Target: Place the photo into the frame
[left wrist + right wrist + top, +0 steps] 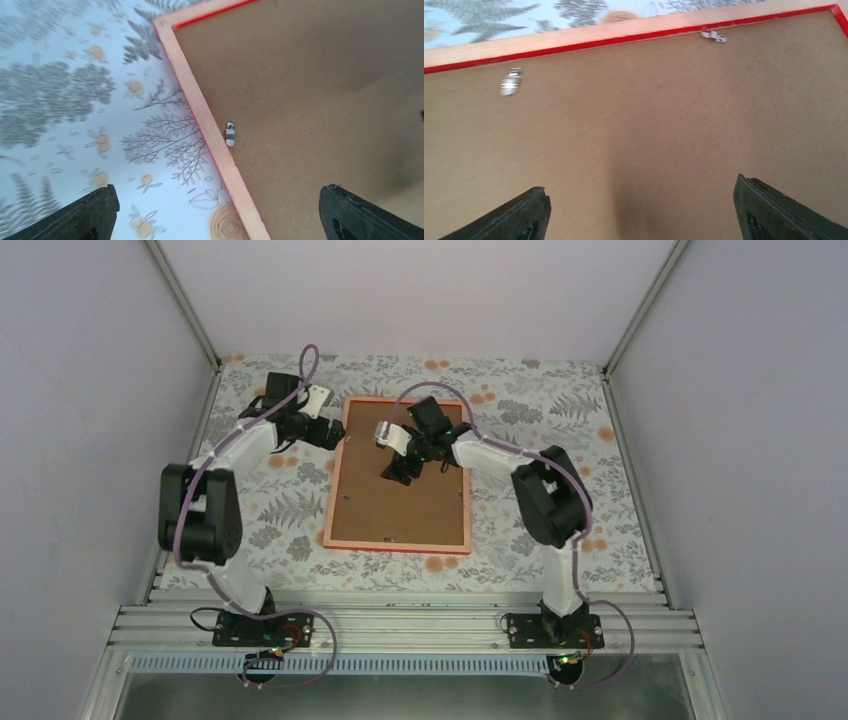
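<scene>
Frame (397, 543) is lying face down mid-worktop (280, 502), toward the far edge, with the backing board (400, 505) sitting in it; photo isn't showing. Left fingers (85, 217) are hovering spread over the frame's left edge, right fingers (514, 217) spread over the board. Probably the closing-up step; next calls for turning the clips (230, 134) over the board.

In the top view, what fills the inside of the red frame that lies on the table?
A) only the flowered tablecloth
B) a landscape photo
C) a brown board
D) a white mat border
C: a plain brown board fills the frame, and the left wrist view shows a small metal clip on the board beside the frame's edge.
</scene>
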Available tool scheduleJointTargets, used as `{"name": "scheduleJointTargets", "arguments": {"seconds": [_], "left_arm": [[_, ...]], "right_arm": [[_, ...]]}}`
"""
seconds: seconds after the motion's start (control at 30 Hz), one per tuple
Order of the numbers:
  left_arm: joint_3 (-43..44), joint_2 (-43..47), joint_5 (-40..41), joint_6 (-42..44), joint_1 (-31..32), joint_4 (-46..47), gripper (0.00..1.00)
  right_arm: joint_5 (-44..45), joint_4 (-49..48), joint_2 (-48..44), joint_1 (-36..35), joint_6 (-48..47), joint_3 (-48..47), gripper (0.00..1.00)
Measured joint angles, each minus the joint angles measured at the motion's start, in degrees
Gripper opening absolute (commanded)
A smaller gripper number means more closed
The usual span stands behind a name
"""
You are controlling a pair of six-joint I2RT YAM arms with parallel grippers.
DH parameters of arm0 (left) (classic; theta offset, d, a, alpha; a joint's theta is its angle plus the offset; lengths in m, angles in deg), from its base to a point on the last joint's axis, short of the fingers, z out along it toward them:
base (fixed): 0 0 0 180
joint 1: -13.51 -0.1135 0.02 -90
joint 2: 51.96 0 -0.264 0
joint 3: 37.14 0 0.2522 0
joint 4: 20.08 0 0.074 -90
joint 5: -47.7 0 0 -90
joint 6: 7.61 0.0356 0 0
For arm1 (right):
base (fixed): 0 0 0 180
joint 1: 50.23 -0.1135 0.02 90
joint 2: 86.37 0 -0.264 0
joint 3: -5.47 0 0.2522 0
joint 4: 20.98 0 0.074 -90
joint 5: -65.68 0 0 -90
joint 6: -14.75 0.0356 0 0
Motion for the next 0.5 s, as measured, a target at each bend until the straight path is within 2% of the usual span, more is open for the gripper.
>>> {"name": "scheduleJointTargets", "arguments": {"seconds": [0.07, 0.13, 0.23, 0.3, 0.4, 0.5], "left_arm": [[2.64, -4.68, -0.61, -0.42, 0.09, -1.11, 1.0], [4.48, -8.66, -1.4, -0.5, 0.35, -1.77, 0.96], [5.75, -12.07, -1.55, -0.24, 0.61, -2.82, 0.88], [7.04, -14.14, -1.53, 0.52, 0.68, -3.58, 0.88], [6.36, -14.25, -2.12, 2.25, 0.63, -4.39, 0.88], [2.19, -11.02, -2.86, 3.91, 0.44, -5.6, 0.9]], "right_arm": [[0.22, 0.26, 4.96, 0.52, 0.09, -4.59, 0.89], [0.33, 0.37, 8.22, 0.98, 0.13, -6.86, 0.87], [0.9, 1.25, 11.32, 1.64, 0.15, -7.45, 0.84], [0.68, 0.46, 12.2, 1.9, 0.55, -6.84, 0.83], [1.05, -1.73, 11.23, 1.64, 1.16, -4.79, 0.83], [1.4, -2.16, 9.4, 0.81, 1.22, -2.71, 0.83]]}}
